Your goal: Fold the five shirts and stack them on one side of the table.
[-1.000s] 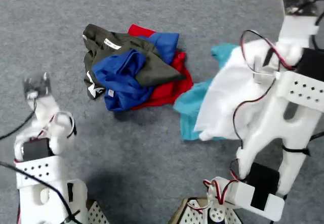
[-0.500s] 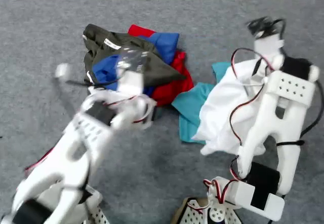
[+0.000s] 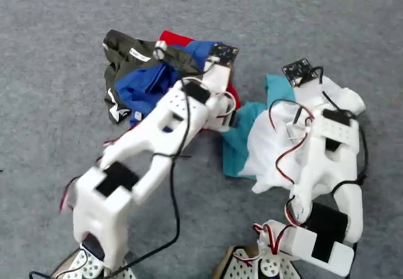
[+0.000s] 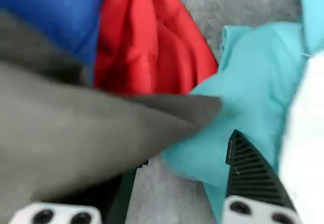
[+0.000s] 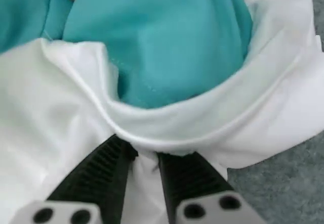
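Note:
A heap of shirts lies mid-table: dark olive shirt [image 3: 145,58] on top, blue shirt [image 3: 141,90] below it, red shirt [image 3: 173,38] underneath. To its right a teal shirt [image 3: 236,140] lies partly under a crumpled white shirt [image 3: 267,147]. My left gripper [image 3: 228,116] is at the heap's right edge, open [image 4: 187,173], above where the olive shirt [image 4: 76,133], red shirt [image 4: 152,47] and teal shirt [image 4: 248,82] meet. My right gripper [image 5: 147,166] is shut on a fold of the white shirt [image 5: 50,107], next to the teal shirt [image 5: 162,37].
The grey felt table [image 3: 56,39] stretches left of the heap and along the far edge. Both arm bases stand at the front edge, the left base [image 3: 94,260] and the right base [image 3: 283,254]. The right arm [image 3: 327,140] lies over the white shirt.
My left arm swung from the front left across to the heap's right edge. My right arm drew in and dropped lower with the white shirt, which bunched up over the teal one.

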